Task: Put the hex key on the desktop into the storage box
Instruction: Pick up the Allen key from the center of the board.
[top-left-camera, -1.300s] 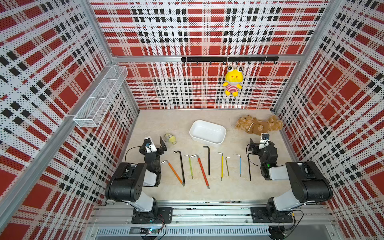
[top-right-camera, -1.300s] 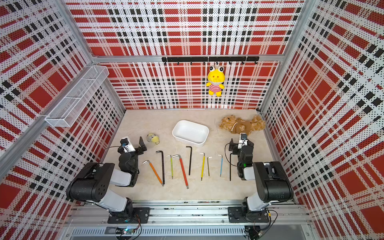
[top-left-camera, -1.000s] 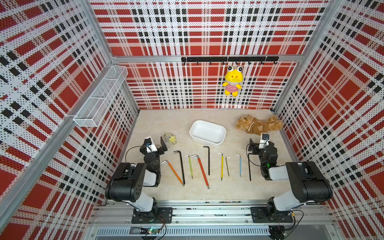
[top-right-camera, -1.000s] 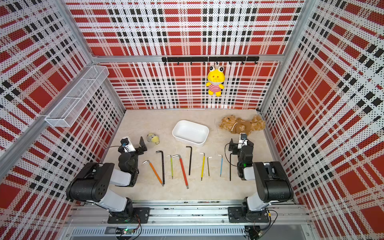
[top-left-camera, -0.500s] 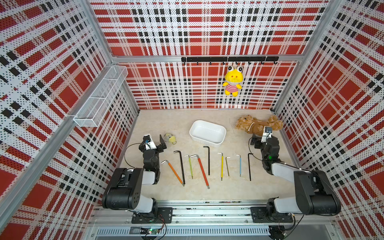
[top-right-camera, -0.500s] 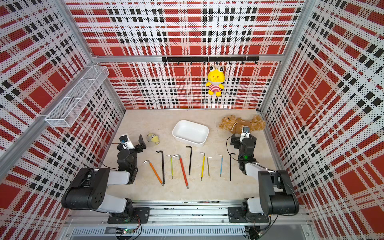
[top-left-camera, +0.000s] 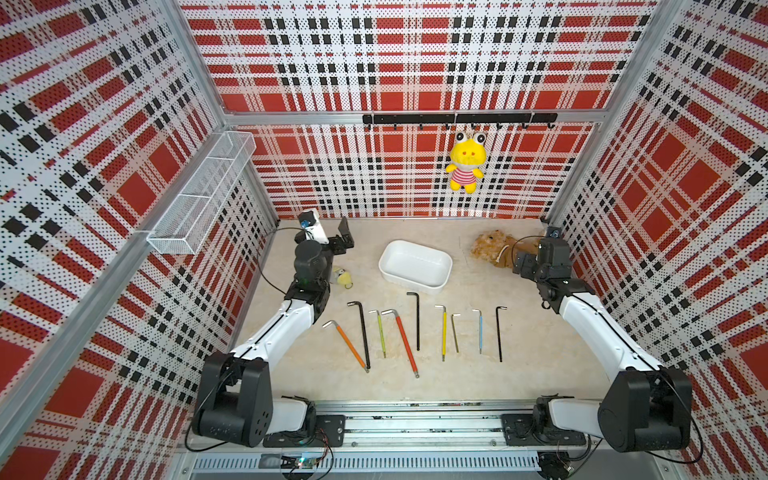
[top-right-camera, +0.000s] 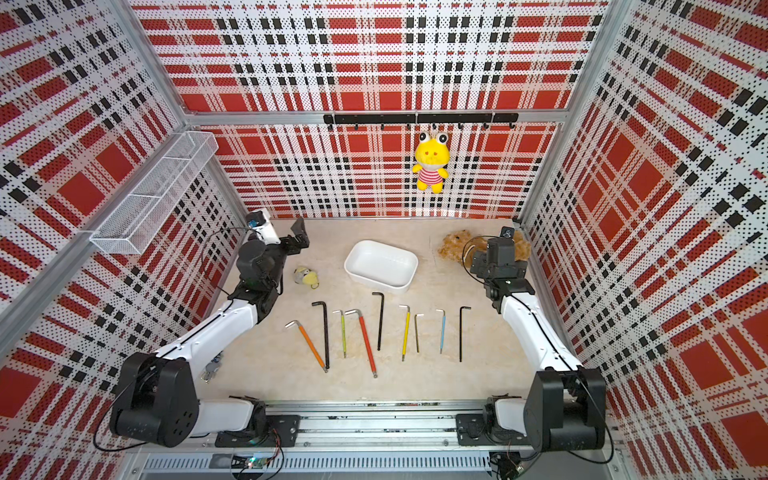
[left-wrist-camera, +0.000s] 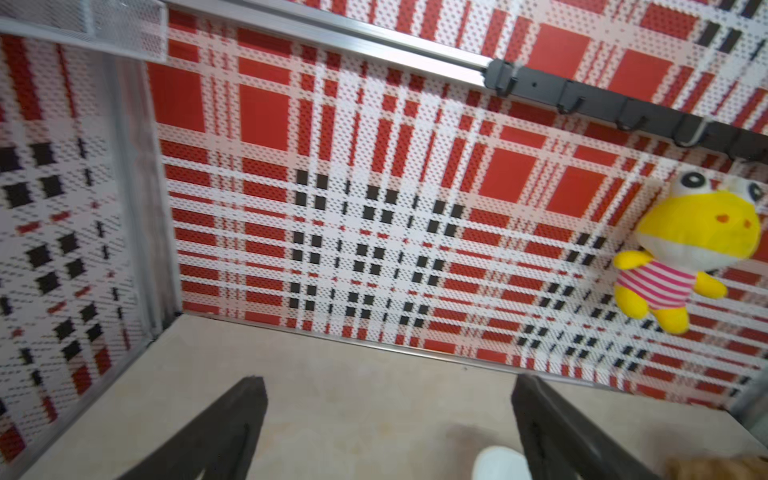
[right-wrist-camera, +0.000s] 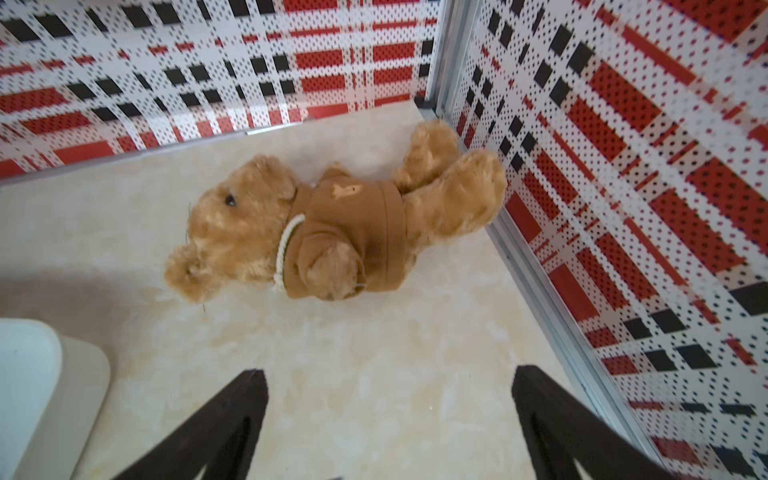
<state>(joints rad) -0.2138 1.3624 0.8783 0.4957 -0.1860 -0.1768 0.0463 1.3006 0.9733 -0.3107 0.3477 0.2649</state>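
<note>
Left jaws spread wide, right jaws wide too, both gripping nothing. Hex keys (top-left-camera: 404, 344) line the surface (top-left-camera: 540, 365) near the box (top-left-camera: 409, 284).

We count nine hex keys (top-left-camera: 404, 344) lying flat in a row on the beige desktop (top-left-camera: 540, 365), near the white, seemingly empty storage box (top-left-camera: 415, 264).
</note>
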